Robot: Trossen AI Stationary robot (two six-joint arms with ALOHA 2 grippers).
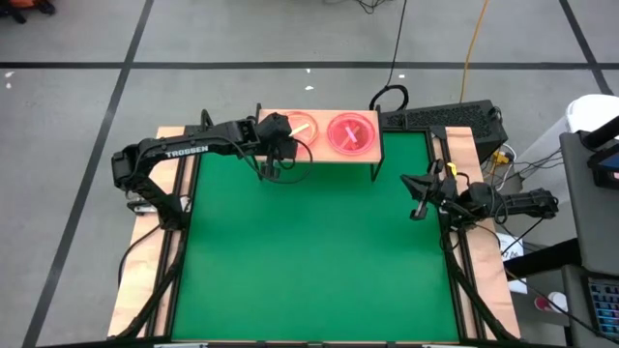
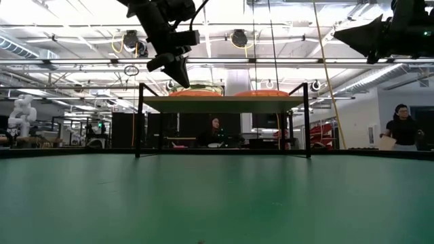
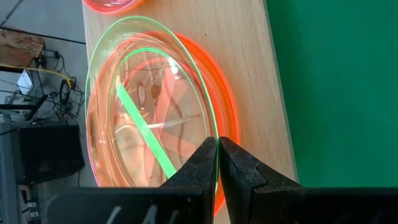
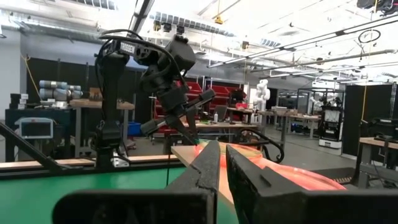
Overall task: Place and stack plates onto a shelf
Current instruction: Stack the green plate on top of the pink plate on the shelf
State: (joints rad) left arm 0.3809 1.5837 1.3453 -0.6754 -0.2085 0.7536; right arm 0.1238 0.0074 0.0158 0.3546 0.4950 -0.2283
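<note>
The shelf (image 1: 315,155) is a light-wood board on black legs at the mat's far edge. It carries two stacks of plates: a pink one (image 1: 350,133) on the right and an orange one (image 3: 227,109) on the left. A green plate (image 3: 149,93) with a green stripe lies on top of the orange stack. My left gripper (image 3: 217,146) is above the left stack's near side, shut on the green plate. My right gripper (image 1: 418,207) hovers shut over the mat's right edge and holds nothing. My left gripper pinches the green plate's rim (image 3: 212,127) on its near side between its two fingers. The fingers come from above, slanting down toward the shelf (image 2: 224,103). The plate lies flat over the orange plates, shifted a little off their centre. Whether it is lifted clear of them I cannot tell.
The green mat (image 1: 309,251) lies in front of the shelf. Wooden table borders and black rails run along both sides. Cables and a black box (image 1: 455,118) sit behind the shelf's right end. People sit in the room beyond (image 2: 215,129).
</note>
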